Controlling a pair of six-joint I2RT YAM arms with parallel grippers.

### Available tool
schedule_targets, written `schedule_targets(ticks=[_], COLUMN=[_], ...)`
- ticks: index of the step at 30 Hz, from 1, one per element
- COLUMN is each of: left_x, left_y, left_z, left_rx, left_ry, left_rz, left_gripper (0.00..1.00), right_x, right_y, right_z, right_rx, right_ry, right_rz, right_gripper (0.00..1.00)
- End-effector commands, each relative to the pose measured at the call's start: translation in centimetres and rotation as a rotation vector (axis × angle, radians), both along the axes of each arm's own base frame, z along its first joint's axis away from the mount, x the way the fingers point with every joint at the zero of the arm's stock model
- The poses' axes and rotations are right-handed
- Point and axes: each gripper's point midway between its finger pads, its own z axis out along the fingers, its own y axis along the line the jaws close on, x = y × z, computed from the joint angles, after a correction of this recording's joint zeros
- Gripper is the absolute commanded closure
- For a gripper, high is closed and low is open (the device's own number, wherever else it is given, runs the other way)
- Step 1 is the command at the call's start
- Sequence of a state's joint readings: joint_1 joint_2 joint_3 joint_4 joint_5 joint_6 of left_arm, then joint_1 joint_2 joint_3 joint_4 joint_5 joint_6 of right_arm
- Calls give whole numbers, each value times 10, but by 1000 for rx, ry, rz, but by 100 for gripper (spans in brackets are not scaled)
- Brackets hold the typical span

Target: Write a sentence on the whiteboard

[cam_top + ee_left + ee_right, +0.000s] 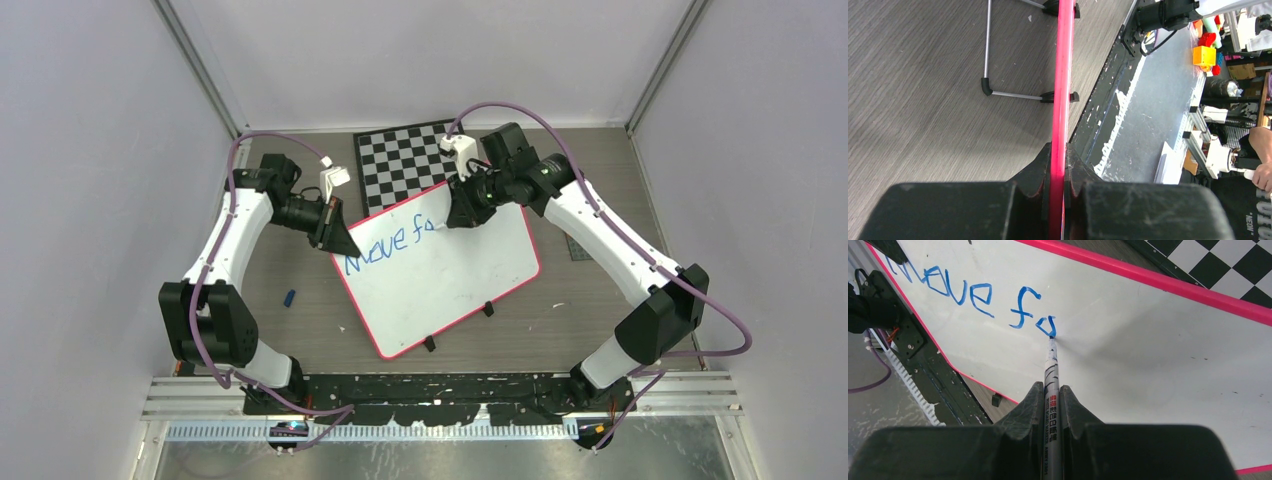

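Whiteboard [1148, 355]: smooth, faintly glossy white face, pink plastic-looking rim. Desk [923, 75], left of frame: matt grey wood grain. Right end effector [1050, 387]: matt black, scuffed plastic.

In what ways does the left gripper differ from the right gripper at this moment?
The left gripper is shut on the pink rim of the whiteboard; the right gripper is shut on a marker. The left gripper sits at the board's left end; the right gripper is near its far edge, the marker's tip touching the sentence. Both are black and shut.
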State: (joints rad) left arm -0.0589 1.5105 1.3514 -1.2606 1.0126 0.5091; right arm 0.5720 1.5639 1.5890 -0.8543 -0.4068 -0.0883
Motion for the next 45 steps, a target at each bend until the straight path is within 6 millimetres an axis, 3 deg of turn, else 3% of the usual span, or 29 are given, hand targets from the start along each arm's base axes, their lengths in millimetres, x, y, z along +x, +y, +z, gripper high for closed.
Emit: schedule_targets(ticks=[1, 7, 21, 26, 38, 45], left_x=[15, 15, 14, 15, 14, 15], left_y=[8, 8, 8, 8, 8, 8], left_z=[-26, -26, -27, -28, -27, -27], left_rx=[140, 140, 143, 143, 144, 143], left_ry=[-121, -122, -121, -118, -123, -121], left_rz=[-54, -54, -54, -54, -54, -53], left_gripper=[100, 100, 100, 100, 100, 100], right_x=[1, 11, 20, 23, 12, 13], right_y=[3, -5, 3, -1, -16, -11], right_z=[42, 54, 48, 36, 15, 28], right_rx=[79, 94, 99, 64, 16, 47], right_ry=[-99, -129, -123, -121, -89, -100], right_rz=[11, -17, -15, -25, -39, -31], right_gripper=[100, 100, 100, 100, 100, 100])
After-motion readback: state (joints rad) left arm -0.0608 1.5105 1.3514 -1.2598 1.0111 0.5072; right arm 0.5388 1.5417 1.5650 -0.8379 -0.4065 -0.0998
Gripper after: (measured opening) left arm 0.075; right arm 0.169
